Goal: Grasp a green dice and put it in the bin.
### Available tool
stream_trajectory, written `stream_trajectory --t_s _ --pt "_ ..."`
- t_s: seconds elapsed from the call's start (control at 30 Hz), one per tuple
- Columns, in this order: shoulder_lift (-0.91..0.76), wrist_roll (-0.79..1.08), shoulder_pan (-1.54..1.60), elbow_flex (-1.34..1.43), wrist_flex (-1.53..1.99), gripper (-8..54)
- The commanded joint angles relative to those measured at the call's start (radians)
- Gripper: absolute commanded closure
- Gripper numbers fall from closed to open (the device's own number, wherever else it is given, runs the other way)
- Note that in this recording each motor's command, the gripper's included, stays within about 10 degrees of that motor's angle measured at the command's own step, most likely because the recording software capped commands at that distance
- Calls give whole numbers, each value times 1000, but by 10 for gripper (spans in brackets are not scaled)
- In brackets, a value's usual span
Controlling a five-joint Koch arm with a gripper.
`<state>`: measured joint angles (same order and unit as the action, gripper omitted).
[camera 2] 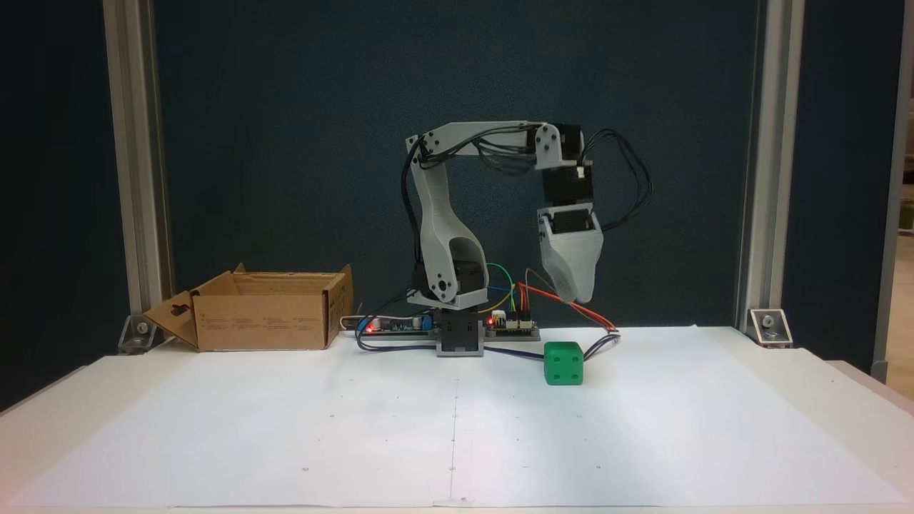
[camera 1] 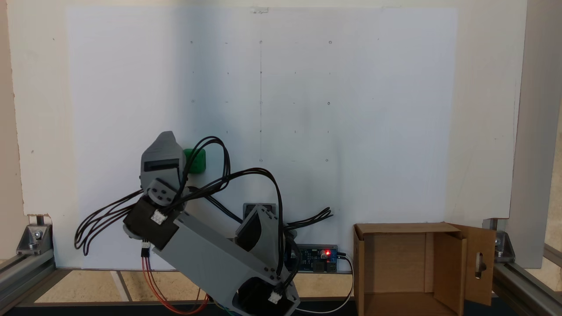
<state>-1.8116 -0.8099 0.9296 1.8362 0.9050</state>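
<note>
The gripper (camera 2: 575,294) hangs tip-down above the green dice (camera 2: 564,363), clear of it and holding nothing; whether its jaws are parted cannot be told. The dice sits on the white paper sheet (camera 2: 285,428). The cardboard bin (camera 2: 264,321) stands well apart, off to one side of the arm's base (camera 2: 458,335).

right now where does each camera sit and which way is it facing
A fixed view: high above, in front of the arm's base, looking down on the white sheet; arm links and gripper show from above.
A fixed view: low at the table's front edge, facing the arm; whole arm and gripper show.
Both share the green dice and the bin.
</note>
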Motion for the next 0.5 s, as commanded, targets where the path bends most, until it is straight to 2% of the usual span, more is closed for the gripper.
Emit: stream_trajectory --t_s 0.0,0.47 --pt "-44 -87 -2 5 -41 14" --pt "-103 -87 -21 115 -77 13"
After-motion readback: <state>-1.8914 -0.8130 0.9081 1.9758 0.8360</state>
